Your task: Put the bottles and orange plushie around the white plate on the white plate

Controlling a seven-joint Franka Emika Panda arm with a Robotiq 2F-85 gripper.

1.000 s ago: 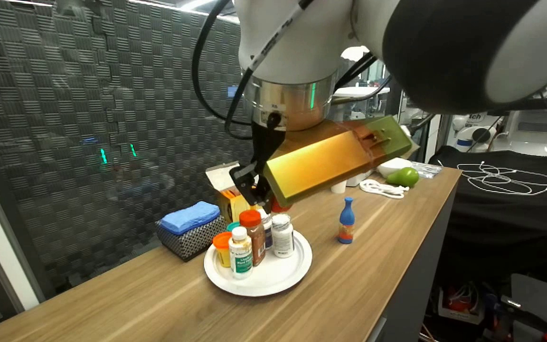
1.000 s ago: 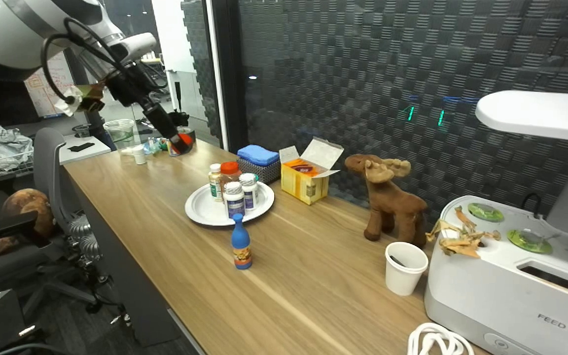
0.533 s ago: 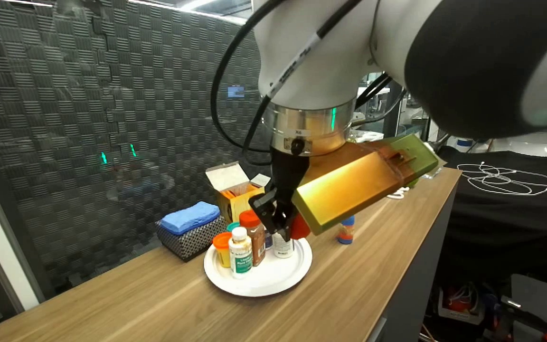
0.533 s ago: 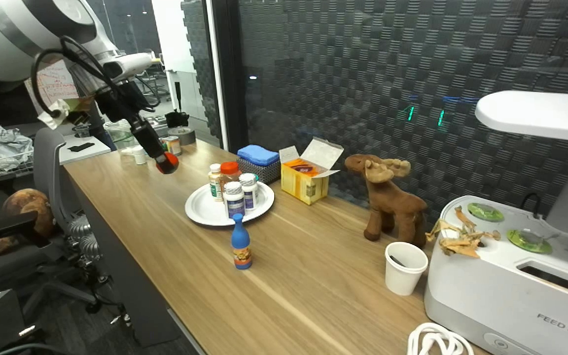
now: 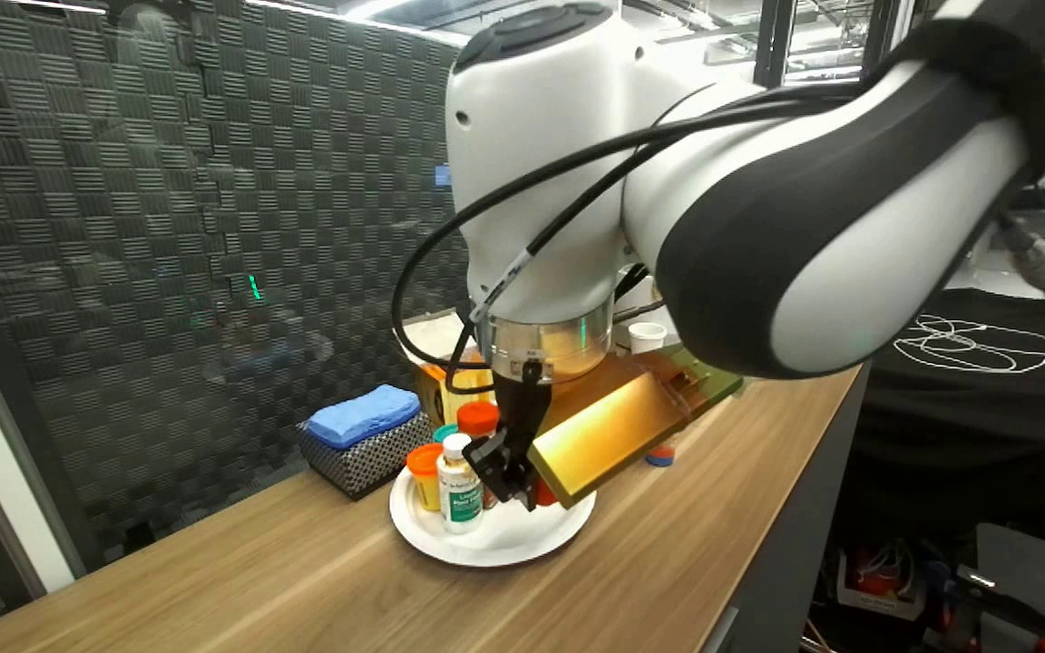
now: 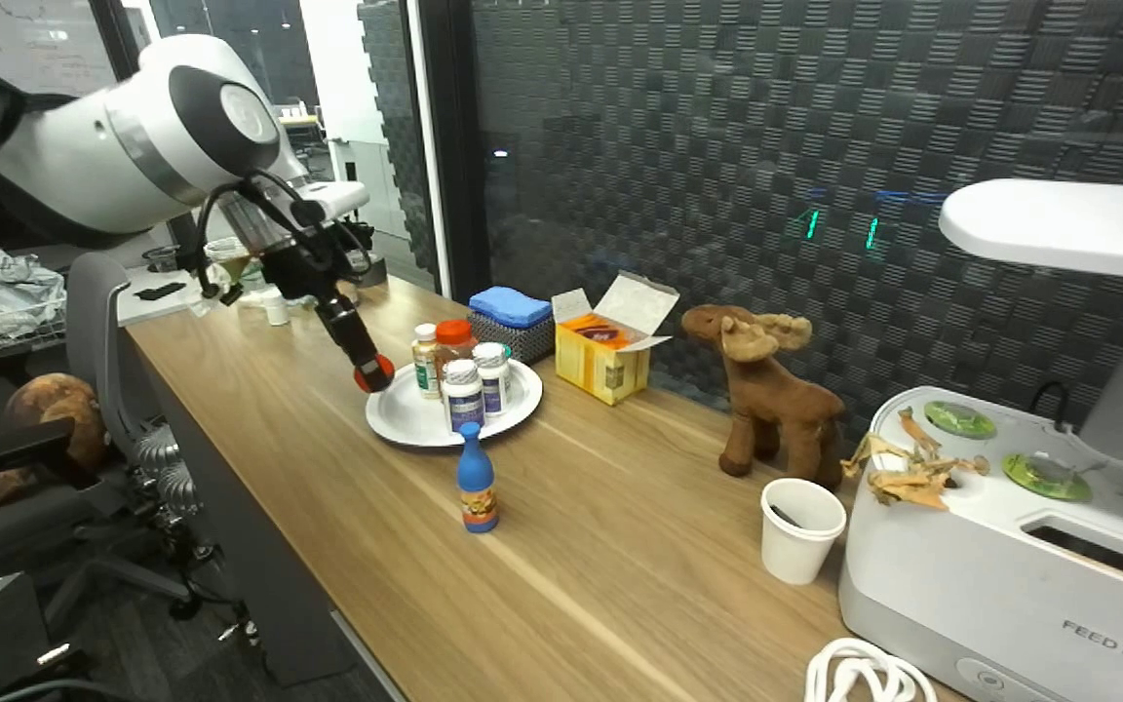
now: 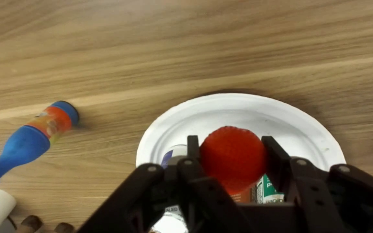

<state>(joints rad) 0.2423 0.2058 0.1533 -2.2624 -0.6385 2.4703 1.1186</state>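
Round orange plushie (image 7: 233, 157), no long axis, pinched in the gripper (image 7: 231, 147), jaws parted its width. In an exterior view it hangs at the left rim of the plate (image 6: 401, 416); bottles (image 6: 465, 398) stand right. Likely next: slightly right, then down onto bare plate.

Wood-grained counter (image 6: 600, 585) along a dark checkered wall (image 6: 815, 127), grey chair (image 6: 94, 322) alongside.

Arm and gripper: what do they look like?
White arm, dark grey joint covers. Black cables loop outside, one with a pale tag. Silver wrist ring, gold-and-green block below. Black gripper, jointed fingers, pale bolt heads.
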